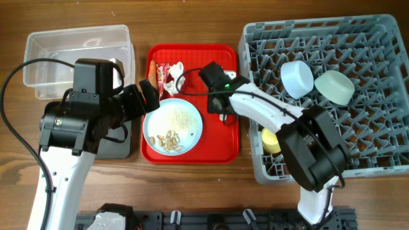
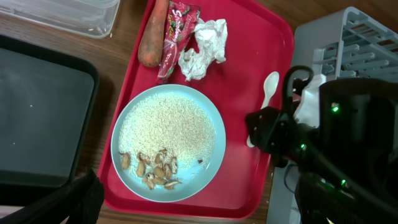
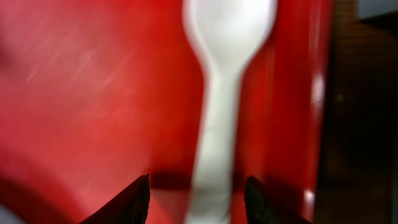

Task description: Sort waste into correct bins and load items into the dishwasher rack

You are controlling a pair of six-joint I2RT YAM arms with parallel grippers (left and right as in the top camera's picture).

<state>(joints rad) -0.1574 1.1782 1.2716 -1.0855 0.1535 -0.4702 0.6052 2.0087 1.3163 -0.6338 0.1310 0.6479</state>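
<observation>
A pale blue plate (image 1: 195, 131) with white rice (image 2: 168, 127) and brownish scraps (image 2: 152, 169) sits on the red serving tray (image 1: 227, 144). A carrot piece (image 2: 152, 34), a red-and-white wrapper (image 2: 177, 37) and a crumpled tissue (image 2: 202, 46) lie at the tray's far end. The white spoon (image 3: 217, 93) lies near the tray's right edge. My right gripper (image 3: 198, 199) is open, its fingertips on either side of the spoon's handle. My left gripper (image 1: 150, 97) is open and empty over the plate's left edge. A light blue bowl (image 1: 297, 78), a mint-green bowl (image 1: 334, 86) and a yellow cup (image 1: 271, 140) are in the grey rack (image 1: 377, 96).
The clear tub (image 1: 77, 51) stands at the back left. The black tray (image 2: 37, 118) lies left of the red tray, partly under my left arm. The rack's wall stands right next to the red tray's right edge.
</observation>
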